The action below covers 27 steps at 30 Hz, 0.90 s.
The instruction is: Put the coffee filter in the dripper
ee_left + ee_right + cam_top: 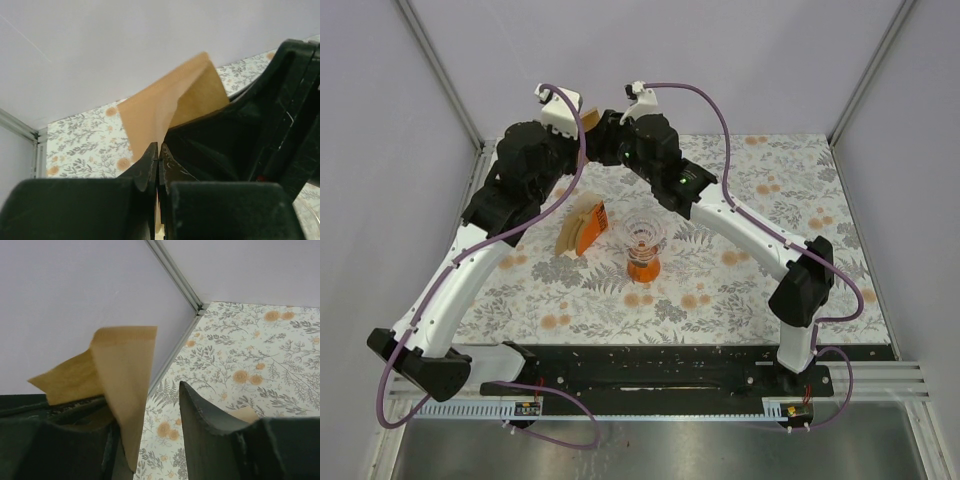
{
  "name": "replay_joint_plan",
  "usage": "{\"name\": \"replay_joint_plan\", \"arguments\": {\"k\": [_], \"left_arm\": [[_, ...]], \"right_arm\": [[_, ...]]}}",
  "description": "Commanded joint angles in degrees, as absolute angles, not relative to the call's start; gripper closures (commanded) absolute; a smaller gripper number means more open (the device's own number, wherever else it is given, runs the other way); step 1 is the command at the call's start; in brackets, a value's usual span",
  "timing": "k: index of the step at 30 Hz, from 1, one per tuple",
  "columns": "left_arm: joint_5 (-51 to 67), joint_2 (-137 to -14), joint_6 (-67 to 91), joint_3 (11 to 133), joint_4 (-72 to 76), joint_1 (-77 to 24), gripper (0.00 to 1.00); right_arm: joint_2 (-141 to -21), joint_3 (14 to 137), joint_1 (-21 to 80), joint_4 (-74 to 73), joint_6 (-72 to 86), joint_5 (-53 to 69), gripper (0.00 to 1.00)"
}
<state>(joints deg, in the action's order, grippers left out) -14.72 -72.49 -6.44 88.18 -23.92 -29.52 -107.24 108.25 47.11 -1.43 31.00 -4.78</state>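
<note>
The coffee filter (165,107) is a thin light-brown paper, partly spread, held up in the air at the back of the table. My left gripper (158,146) is shut on its lower edge. In the top view the filter (588,113) shows as a small tan patch between the two wrists. My right gripper (150,410) is open, and the filter (125,385) hangs against its left finger, with a wide gap to the right finger. The dripper (642,248), a clear ribbed cone on an orange base, stands upright mid-table, in front of and below both grippers.
A thick bundle of brown filters in an orange holder (582,228) stands just left of the dripper. Grey walls and metal frame posts close the back and sides. Both arms arch over the back of the floral tablecloth (740,290). Purple cables loop above the wrists.
</note>
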Motion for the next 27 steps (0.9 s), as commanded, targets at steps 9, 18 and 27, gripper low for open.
{"name": "replay_joint_plan", "arguments": {"k": [9,18,27], "left_arm": [[-21.5,-71.5,-9.0,89.6,-22.9,-29.5,1.0],[-26.8,-70.8,-13.3,90.6,-22.2,-29.5,1.0],[-27.4,-70.5,-15.2,90.5,-21.6,-29.5,1.0]], "right_arm": [[-104.1,106.7,46.8,1.1,30.9,-12.4,1.0],[-102.9,107.8,46.8,-4.0,23.7,-24.8,1.0],[-101.7,106.2,46.8,-2.1,18.8,-23.8,0.99]]}}
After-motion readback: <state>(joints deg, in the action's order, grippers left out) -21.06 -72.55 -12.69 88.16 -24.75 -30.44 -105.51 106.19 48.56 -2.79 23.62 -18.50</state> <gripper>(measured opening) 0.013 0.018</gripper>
